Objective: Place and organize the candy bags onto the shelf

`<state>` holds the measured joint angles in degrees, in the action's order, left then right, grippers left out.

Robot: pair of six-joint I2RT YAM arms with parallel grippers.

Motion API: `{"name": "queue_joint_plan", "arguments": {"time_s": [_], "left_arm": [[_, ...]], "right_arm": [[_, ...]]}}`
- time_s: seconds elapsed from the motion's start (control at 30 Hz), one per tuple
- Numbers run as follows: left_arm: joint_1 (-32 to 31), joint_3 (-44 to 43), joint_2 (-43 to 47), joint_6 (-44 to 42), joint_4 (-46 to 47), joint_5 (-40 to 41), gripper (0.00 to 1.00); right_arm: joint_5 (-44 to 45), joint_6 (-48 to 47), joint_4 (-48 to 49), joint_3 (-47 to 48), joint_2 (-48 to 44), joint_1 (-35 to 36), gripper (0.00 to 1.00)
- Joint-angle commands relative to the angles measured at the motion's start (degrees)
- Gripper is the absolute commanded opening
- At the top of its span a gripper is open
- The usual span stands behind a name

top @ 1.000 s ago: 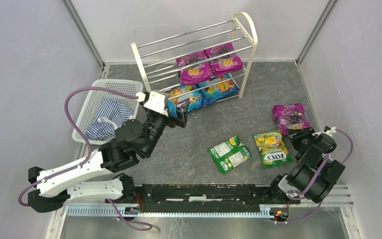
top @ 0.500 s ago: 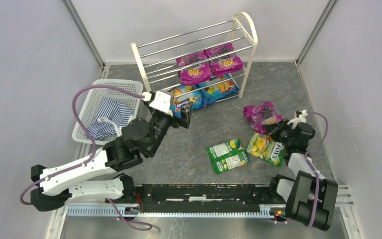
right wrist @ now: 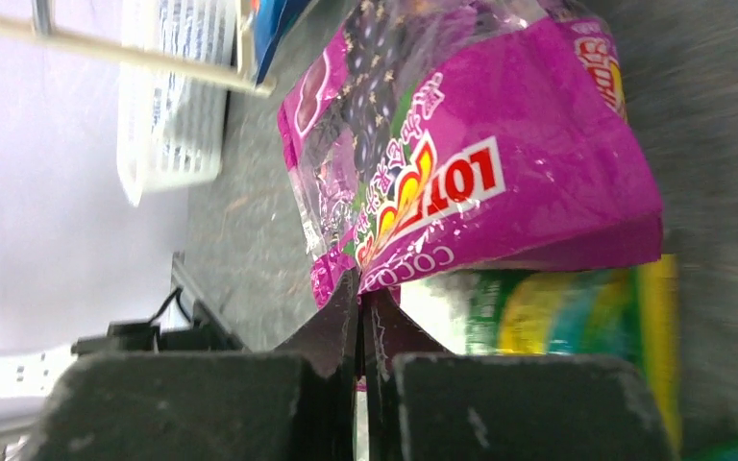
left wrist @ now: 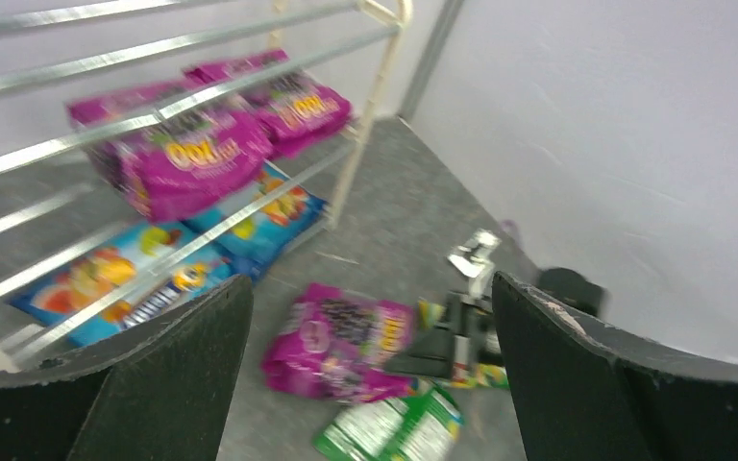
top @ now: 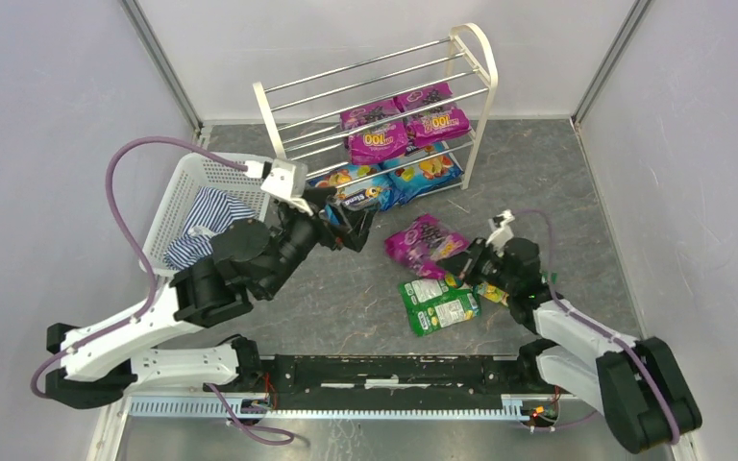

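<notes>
The grey bench (top: 365,288) carries everything. At its far side stands the shelf (top: 267,113), slanted, with cream arched side frames and chrome rods. To the left of it sits a white lattice basket (top: 178,197) with a blue-and-white striped cloth (top: 213,216) bundled inside.

Two magenta grape bags (top: 377,134) lie side by side on a middle tier; two blue fruit bags (top: 423,171) lie side by side on the tier below, close to the bench.

My left arm reaches from the near-left corner toward the shelf; my left pincer (top: 351,226) hangs in front of the left blue bag, its fingers (left wrist: 154,384) spread wide and holding nothing.

My right arm stretches low across the bench toward the middle; my right pincer (top: 461,261) is pinched tight on the near edge of a third grape bag (top: 423,242), which sits in front of the shelf, apart from it, its printed face up. I cannot tell whether that bag is clear of the bench.

Just beside it, toward me, a green-yellow bag (top: 439,305) lies flat with its label side up; another green-yellow bag (right wrist: 557,317) lies partly under the held one and under my right pincer.
</notes>
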<state>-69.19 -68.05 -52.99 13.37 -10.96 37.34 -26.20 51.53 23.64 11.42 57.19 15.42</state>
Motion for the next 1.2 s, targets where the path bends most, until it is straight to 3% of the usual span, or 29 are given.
{"name": "queue_joint_plan", "arguments": {"time_s": [0.0, 0.23, 0.4, 0.43, 0.57, 0.63, 0.73, 0.9, 0.97, 1.07, 1.17], "left_arm": [[0.0, 4.5, 4.8, 20.9, -8.3, -8.8, 1.00], [0.1, 22.2, 21.3, 41.4, -15.6, -6.8, 1.00], [0.1, 30.0, 25.1, 46.6, -16.2, -9.1, 1.00], [0.1, 30.5, 24.2, 47.4, -16.7, -9.2, 1.00], [0.1, 31.3, 17.2, 48.3, -17.6, -9.7, 1.00], [0.1, 31.8, 12.7, 47.8, -16.0, -11.0, 1.00], [0.1, 32.5, 6.8, 48.3, -12.8, -13.2, 1.00], [0.1, 33.8, 0.1, 49.0, -5.0, -15.4, 1.00], [0.0, 33.1, -3.3, 48.1, -4.2, -15.4, 1.00], [0.1, 30.1, -9.5, 45.6, -4.7, -16.3, 1.00], [-0.4, 26.2, -16.9, 43.2, -5.3, -17.0, 1.00]], "right_arm": [[3.4, 5.0, 10.1, 5.3, 5.5, 9.9, 0.00], [9.1, 7.2, 16.4, 8.1, 14.7, 23.4, 0.06], [6.7, 7.3, 22.1, 11.2, 22.8, 30.6, 0.11], [6.3, 6.8, 22.4, 11.7, 23.6, 31.7, 0.13], [5.5, 2.9, 21.3, 10.5, 22.3, 32.0, 0.44], [9.1, -1.5, 15.9, 10.0, 18.3, 31.8, 0.61], [14.1, -6.9, 7.9, 9.0, 11.5, 30.0, 0.79], [13.0, -11.1, 0.1, 6.3, 2.5, 19.6, 0.88], [11.2, -12.9, -3.4, 6.7, 1.4, 15.9, 0.98], [5.6, -17.4, -9.4, 10.5, 3.2, 12.6, 0.98], [5.4, -23.4, -15.9, 14.7, 5.3, 12.0, 0.98]]}}
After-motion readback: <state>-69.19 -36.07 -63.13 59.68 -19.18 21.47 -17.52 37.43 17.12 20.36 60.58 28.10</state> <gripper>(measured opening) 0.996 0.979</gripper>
